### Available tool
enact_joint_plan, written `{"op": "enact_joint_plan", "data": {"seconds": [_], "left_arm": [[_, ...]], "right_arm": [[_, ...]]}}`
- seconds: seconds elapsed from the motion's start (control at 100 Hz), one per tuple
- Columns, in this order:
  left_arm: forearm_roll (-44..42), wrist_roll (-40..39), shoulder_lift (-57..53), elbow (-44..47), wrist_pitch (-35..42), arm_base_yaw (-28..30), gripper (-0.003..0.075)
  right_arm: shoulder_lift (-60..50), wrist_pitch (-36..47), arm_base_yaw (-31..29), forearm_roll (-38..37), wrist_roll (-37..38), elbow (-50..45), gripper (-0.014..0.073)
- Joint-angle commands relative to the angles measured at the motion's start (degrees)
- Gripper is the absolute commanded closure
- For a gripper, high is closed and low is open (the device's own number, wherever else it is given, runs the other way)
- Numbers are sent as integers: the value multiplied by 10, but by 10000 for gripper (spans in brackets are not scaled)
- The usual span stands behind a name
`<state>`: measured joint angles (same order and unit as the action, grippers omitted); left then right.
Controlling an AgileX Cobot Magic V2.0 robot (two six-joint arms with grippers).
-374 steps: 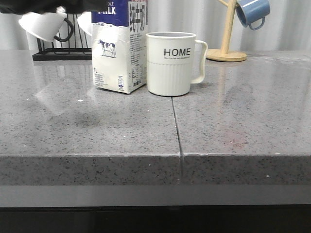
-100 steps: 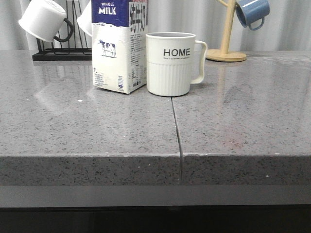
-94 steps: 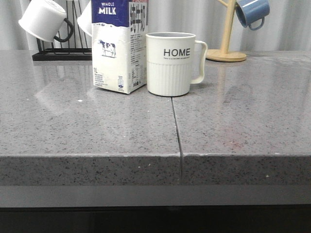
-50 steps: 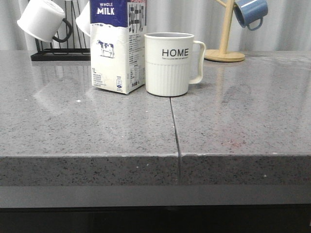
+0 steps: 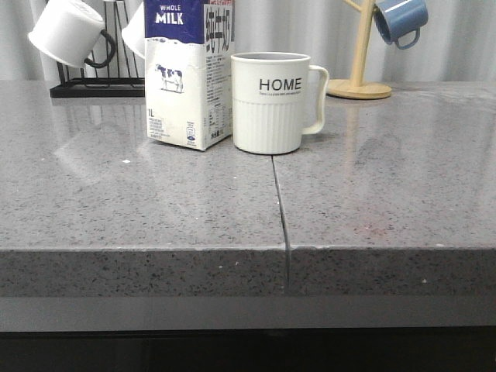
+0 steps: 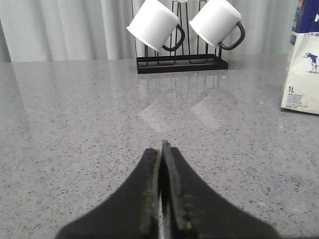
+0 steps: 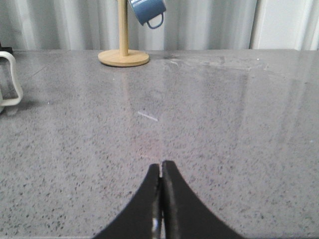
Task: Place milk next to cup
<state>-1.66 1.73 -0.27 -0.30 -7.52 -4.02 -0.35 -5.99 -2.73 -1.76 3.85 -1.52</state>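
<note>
The milk (image 5: pixel 188 74), a tall white carton with a dark blue top and a cow picture, stands upright on the grey counter. Its right side is right beside the cup (image 5: pixel 271 101), a cream mug with black "HOME" lettering and its handle to the right. Neither gripper shows in the front view. My left gripper (image 6: pixel 160 148) is shut and empty over bare counter, with the carton's edge (image 6: pixel 302 74) far off to one side. My right gripper (image 7: pixel 160 167) is shut and empty; only the cup's handle (image 7: pixel 11 79) shows at that view's edge.
A black wire rack (image 5: pixel 97 87) with black-handled white mugs (image 5: pixel 68 31) stands at the back left. A wooden mug tree (image 5: pixel 358 84) with a blue mug (image 5: pixel 401 20) stands at the back right. A seam (image 5: pixel 277 201) runs through the counter's middle.
A dark arm over the carton's top 3.7 s ago has gone from the front view. The milk and cup stand as before; the picture shifted very slightly.
</note>
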Motion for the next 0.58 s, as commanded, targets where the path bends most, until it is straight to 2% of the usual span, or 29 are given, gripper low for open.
{"op": "enact_joint_plan", "data": {"seconds": [0.0, 0.57], "left_arm": [[6, -2, -18, 26, 44, 0, 741], [6, -2, -18, 26, 44, 0, 741]], "right_arm": [[-14, 29, -4, 2, -7, 4, 658], [-14, 36, -4, 2, -6, 4, 658]]}}
